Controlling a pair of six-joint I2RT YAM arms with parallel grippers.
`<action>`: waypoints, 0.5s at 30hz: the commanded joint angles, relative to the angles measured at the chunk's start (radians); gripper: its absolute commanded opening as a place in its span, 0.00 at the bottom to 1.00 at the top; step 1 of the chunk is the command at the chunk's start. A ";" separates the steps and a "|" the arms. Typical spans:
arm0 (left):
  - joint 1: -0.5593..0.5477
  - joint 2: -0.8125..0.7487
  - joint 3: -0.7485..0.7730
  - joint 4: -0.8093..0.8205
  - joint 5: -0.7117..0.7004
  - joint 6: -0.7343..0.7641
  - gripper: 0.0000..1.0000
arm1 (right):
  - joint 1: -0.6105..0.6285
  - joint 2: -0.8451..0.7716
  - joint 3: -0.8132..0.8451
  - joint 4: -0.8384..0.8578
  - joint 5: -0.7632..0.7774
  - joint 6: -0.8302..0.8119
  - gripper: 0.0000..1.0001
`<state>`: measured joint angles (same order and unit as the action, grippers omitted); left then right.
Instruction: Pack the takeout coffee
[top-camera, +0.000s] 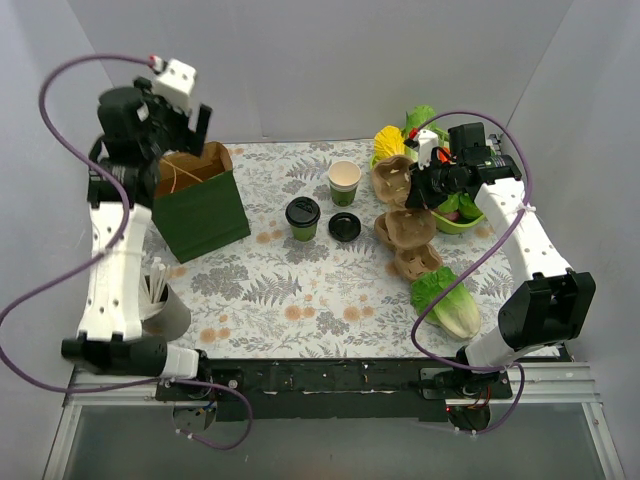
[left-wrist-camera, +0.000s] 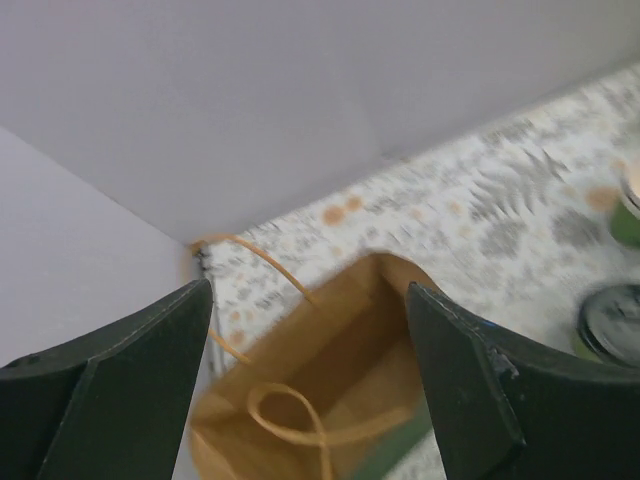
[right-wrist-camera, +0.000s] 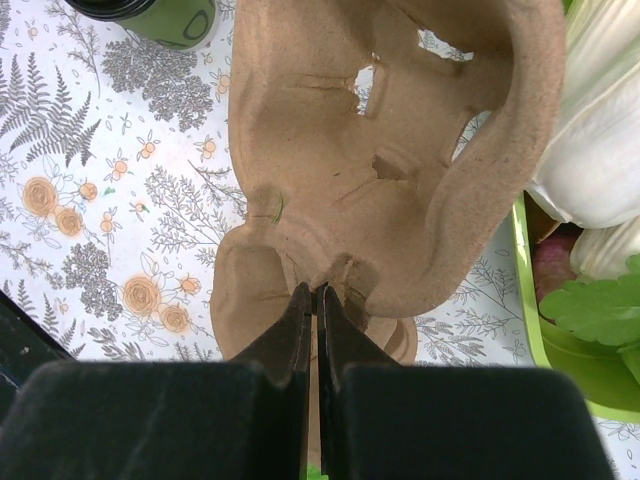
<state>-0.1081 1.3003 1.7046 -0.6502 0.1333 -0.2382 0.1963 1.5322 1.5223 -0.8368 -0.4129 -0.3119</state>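
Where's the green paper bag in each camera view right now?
Top external: the green paper bag stands left of centre, toward the back-left corner.
Left wrist: bottom centre, open mouth showing, between the fingers of the left gripper.
Right wrist: not in view.
Shared landmark: the floral tablecloth, in all three.

Lit brightly and evenly from above in the top view. Sharp there except for the blurred left arm, with only faint, soft shadows beside the paper bag on the table. Smeared by motion blur in the left wrist view, bag and print alike. Crisp on the pulp tray in the right wrist view, near-black on the right claw.
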 joint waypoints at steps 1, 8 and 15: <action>0.178 0.252 0.347 -0.070 0.020 -0.133 0.78 | -0.005 -0.038 0.019 0.001 -0.037 0.017 0.01; 0.318 0.481 0.669 -0.286 0.109 -0.067 0.79 | -0.006 -0.081 -0.039 0.016 -0.040 0.013 0.01; 0.461 0.452 0.549 -0.371 0.227 -0.040 0.78 | -0.008 -0.112 -0.067 0.036 -0.033 0.011 0.01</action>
<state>0.2909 1.8172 2.2917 -0.9154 0.2718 -0.3077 0.1963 1.4624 1.4662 -0.8349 -0.4294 -0.3092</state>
